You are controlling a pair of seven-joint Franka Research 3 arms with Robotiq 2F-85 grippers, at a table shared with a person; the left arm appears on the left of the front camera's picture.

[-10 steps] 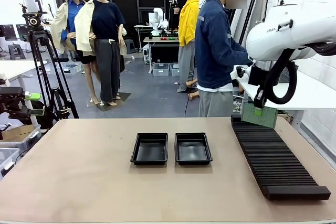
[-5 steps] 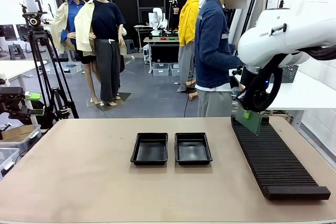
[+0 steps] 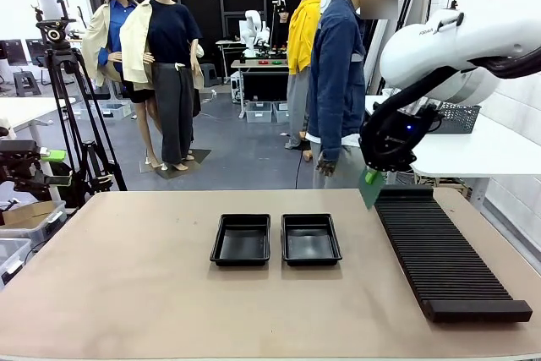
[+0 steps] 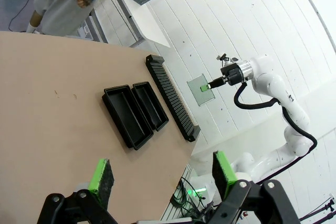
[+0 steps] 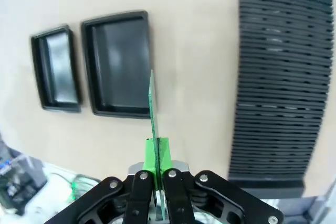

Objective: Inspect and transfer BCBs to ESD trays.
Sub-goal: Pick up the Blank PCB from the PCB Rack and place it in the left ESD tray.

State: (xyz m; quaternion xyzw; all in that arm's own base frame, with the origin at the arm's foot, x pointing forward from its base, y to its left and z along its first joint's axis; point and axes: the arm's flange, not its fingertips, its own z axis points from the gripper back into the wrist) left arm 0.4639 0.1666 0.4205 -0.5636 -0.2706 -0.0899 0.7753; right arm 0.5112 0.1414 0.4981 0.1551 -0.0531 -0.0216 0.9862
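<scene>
While right pincer [image 5: 157,149] clamps it, BCB [image 5: 151,103] thin, green.

Robotics lab
Camera tripod [image 3: 61,61], floor bins [image 3: 260,112], white robot arm [image 3: 448,48] over a tan surface [image 3: 127,276], painted brick wall [image 4: 210,19].

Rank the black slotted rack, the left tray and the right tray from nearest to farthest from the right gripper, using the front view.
1. Slotted rack: its far end lies just below-right of the right gripper, which grips a BCB.
2. Right tray: mid-table, left of the gripper.
3. Left tray: beside it, farther left.
</scene>
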